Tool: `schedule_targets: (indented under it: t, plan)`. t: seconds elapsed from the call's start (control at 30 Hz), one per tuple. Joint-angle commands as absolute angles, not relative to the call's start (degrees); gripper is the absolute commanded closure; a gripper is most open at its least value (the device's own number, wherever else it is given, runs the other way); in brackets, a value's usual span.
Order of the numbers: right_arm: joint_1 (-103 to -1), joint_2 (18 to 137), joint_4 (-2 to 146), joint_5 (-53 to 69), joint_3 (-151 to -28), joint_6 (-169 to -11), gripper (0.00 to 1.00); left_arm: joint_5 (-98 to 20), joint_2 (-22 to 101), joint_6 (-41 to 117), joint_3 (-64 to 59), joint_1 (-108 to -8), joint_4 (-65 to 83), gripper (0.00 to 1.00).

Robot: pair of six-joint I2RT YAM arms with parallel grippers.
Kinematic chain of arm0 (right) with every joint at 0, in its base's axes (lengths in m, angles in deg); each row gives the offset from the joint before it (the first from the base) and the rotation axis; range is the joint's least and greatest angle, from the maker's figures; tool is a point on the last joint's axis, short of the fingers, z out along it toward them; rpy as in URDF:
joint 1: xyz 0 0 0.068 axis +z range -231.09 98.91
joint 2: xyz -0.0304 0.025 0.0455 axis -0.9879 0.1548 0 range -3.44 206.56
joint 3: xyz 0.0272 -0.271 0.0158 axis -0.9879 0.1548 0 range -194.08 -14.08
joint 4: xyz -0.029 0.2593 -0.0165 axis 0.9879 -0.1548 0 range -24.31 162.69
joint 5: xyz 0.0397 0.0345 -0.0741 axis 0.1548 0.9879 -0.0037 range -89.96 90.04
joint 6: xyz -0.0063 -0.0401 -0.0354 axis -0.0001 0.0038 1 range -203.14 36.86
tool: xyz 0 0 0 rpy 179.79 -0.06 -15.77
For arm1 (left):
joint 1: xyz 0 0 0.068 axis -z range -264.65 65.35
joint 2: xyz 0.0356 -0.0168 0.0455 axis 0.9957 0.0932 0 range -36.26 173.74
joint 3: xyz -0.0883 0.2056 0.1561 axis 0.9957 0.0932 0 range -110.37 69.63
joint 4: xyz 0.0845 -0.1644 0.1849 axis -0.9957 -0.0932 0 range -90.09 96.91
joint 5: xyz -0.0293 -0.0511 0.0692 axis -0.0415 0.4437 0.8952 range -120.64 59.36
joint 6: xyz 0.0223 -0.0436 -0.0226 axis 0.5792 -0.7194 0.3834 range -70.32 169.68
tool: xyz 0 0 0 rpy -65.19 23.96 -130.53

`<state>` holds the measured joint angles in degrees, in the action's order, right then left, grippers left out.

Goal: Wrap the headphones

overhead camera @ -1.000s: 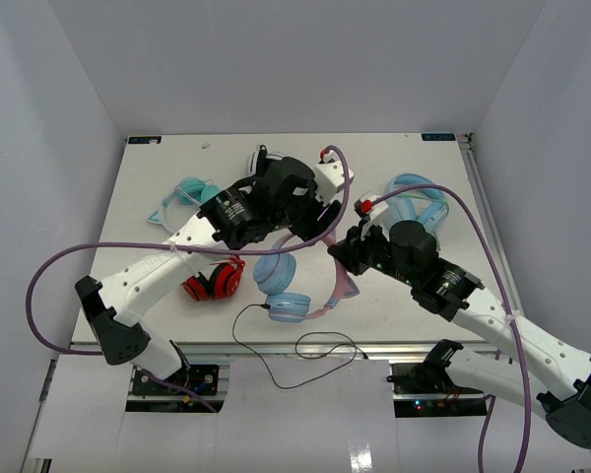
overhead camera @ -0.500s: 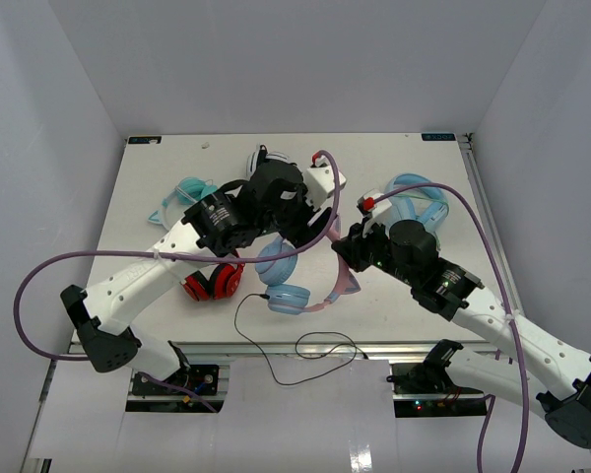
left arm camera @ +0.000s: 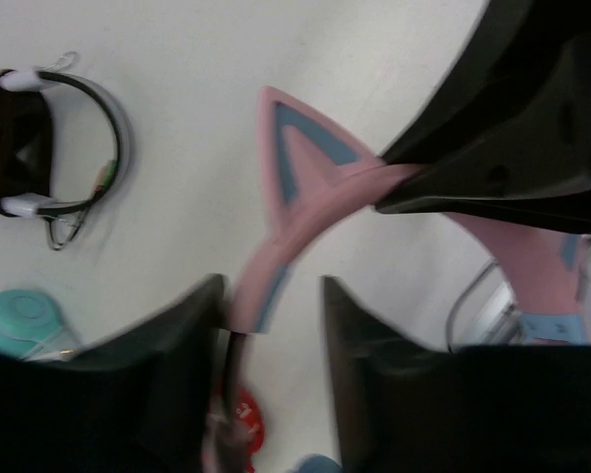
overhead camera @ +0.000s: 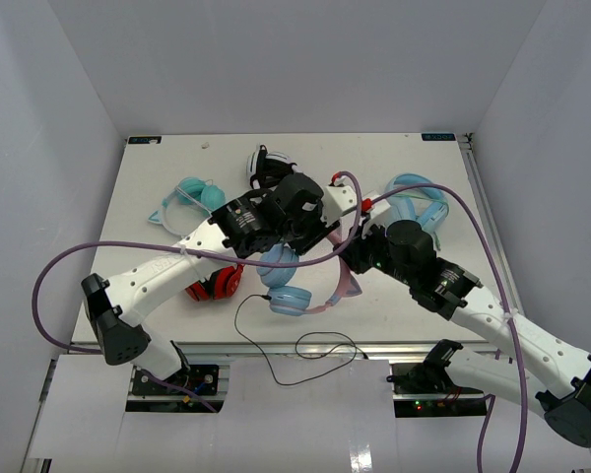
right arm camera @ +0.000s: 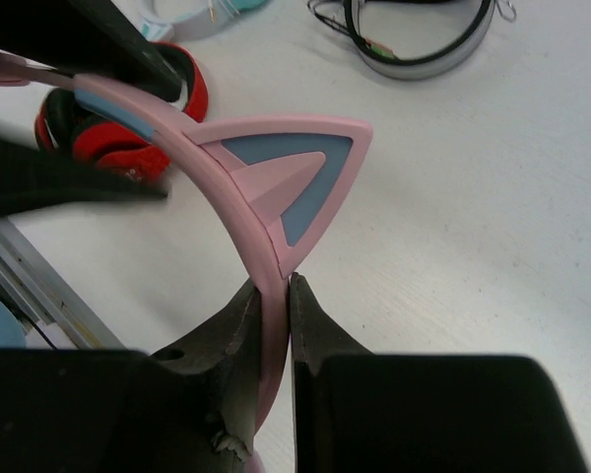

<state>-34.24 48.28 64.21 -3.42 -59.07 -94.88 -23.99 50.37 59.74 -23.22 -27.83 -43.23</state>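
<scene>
You have a white table (overhead camera: 374, 158) carrying five headsets: a teal pair (overhead camera: 189, 194) far left, a black-and-white pair (overhead camera: 266, 163) far centre, a light blue pair (overhead camera: 419, 197) far right, a red pair (overhead camera: 215, 284) near left, and the pink-banded headphones (overhead camera: 288, 296) near centre, their cable (overhead camera: 237, 320) trailing over the near edge.

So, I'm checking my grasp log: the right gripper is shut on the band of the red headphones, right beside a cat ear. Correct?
Not the red pair. The right gripper is shut on the pink band of the headphones, right beside a cat ear. The red headphones lie untouched on the table behind. The right wrist view shows it.
</scene>
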Motion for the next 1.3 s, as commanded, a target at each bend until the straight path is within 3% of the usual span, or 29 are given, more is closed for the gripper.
schedule_targets:
  t: [0.0,0.07,0.1,0.27,0.37,0.43,0.5,0.6,0.83,1.07,1.27]
  plan:
    - [-34.42,47.76,68.17,-3.78,-62.33,-97.28,0.92,-25.04,51.28,59.35,-22.57,-26.61,-41.62,0.67]
    - [-34.42,47.71,68.19,-3.9,-62.35,-97.51,0.92,-25.87,51.51,58.89,-22.18,-26.33,-40.77,0.87]
    - [-34.42,47.71,68.21,-4.04,-62.33,-97.59,0.92,-26.02,51.55,58.48,-22.09,-26.25,-40.39,0.92]
    - [-34.41,47.62,68.36,-5.1,-62.42,-98.71,0.91,-23.9,49.61,55.29,-19.71,-26.12,-36.61,1.0]
    - [-34.42,47.04,68.64,-6.63,-62.42,-100.19,0.58,-20.0,48.11,51.04,-18.14,-26.12,-33.73,1.0]
    - [-34.42,46.42,68.75,-8.43,-62.42,-101.62,0.43,-15.8,46.61,47.44,-16.99,-26.12,-31.87,1.0]
    - [-34.42,45.76,68.83,-11.26,-62.4,-103.59,0.32,-10.83,45.54,45.01,-15.6,-26.12,-29.46,1.0]
    - [-34.42,44.33,68.84,-14.91,-62.08,-105.85,0.25,-6.14,43.78,41.22,-13.07,-26.12,-26.79,1.0]
    - [-34.34,41.56,67.14,-22.62,-61.84,-111.6,0.23,5.44,42.11,34.04,-12.17,-26.12,-26.27,1.0]
    - [-34.42,43.5,64.61,-24.84,-63.29,-114.08,0.21,9.18,42.14,31.64,-11.05,-26.12,-26.66,1.0]
    - [-34.42,45.13,64.3,-26.35,-62.45,-115.32,0.26,10.54,41.16,29.87,-10.33,-26.12,-26.38,1.0]
